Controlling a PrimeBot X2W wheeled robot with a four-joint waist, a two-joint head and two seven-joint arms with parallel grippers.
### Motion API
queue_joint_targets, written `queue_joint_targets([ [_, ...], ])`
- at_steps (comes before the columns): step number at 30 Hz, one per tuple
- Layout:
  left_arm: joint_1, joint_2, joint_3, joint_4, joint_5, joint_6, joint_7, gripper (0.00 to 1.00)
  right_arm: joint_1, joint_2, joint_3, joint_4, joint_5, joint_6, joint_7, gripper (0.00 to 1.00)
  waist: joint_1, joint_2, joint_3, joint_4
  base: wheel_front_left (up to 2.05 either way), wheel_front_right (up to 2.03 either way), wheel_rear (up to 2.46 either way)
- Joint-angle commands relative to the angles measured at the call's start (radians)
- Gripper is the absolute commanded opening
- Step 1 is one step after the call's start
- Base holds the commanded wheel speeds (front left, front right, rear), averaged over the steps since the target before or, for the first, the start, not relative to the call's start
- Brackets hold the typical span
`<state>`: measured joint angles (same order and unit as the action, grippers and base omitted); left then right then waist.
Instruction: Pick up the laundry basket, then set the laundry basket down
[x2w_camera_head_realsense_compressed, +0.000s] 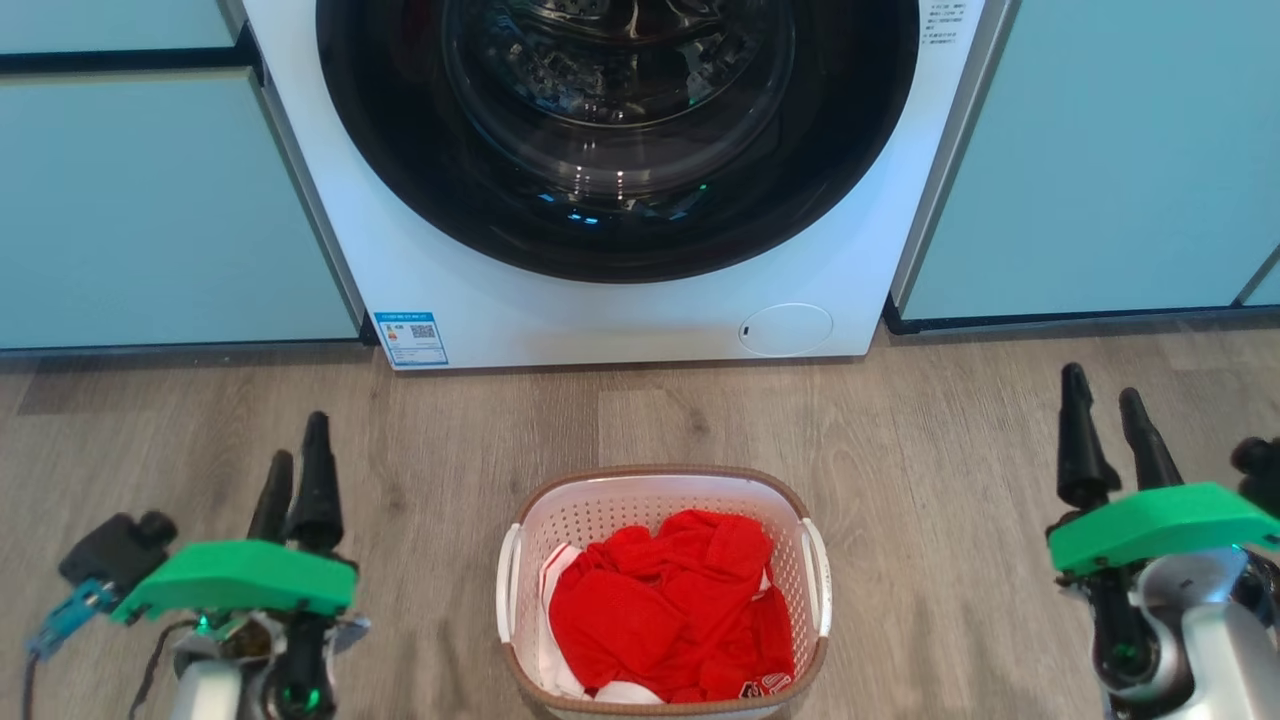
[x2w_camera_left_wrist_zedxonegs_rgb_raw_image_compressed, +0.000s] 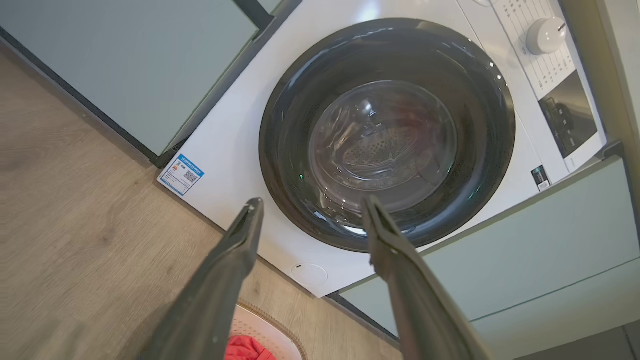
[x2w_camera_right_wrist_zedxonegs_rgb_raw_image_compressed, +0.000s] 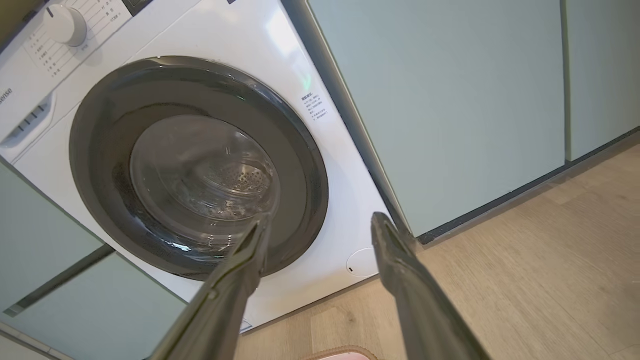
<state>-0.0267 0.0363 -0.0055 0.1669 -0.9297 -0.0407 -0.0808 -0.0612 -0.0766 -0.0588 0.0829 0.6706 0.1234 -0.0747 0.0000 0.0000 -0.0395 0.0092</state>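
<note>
One laundry basket sat on the floor before the washing machine, between left gripper and right gripper, touching neither. Left wrist view: left fingers apart, empty. Right wrist view: right fingers apart, empty.

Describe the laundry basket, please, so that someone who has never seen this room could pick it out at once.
Find the white front-loading washing machine set between pale green cabinets. On the wooden floor straight in front of its door stands the laundry basket. It is the small white perforated tub with a brown rim band and two side handles, holding crumpled red clothes.
</note>
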Motion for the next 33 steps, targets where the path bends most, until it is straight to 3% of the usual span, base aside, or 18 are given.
queue_joint_targets([
  [1, -0.065, 0.011, -0.004, -0.049, 0.061, 0.017, -0.014, 1.00, -0.064, -0.028, 0.026, -0.029, -0.056, 0.004, -0.022, 1.00, 0.0000, 0.0000, -0.001, 0.001, 0.00, 0.00, 0.00],
  [16, -0.085, 0.015, -0.121, -0.085, 0.407, 0.167, -0.055, 1.00, -0.081, -0.043, 0.093, -0.067, -0.331, 0.005, -0.063, 1.00, 0.0000, 0.0000, -0.009, 0.002, 0.00, 0.00, 0.00],
  [28, -0.125, 0.098, -0.342, -0.046, 0.617, 0.355, -0.091, 1.00, -0.086, -0.072, 0.159, -0.044, -0.517, 0.006, -0.098, 1.00, 0.0000, 0.0000, -0.021, -0.002, 0.00, 0.00, 0.00],
  [33, -0.144, 0.121, -0.421, -0.006, 0.658, 0.407, -0.106, 1.00, -0.080, -0.070, 0.161, -0.028, -0.574, 0.006, -0.113, 1.00, 0.0000, 0.0000, -0.028, -0.002, 0.00, 0.00, 0.00],
])
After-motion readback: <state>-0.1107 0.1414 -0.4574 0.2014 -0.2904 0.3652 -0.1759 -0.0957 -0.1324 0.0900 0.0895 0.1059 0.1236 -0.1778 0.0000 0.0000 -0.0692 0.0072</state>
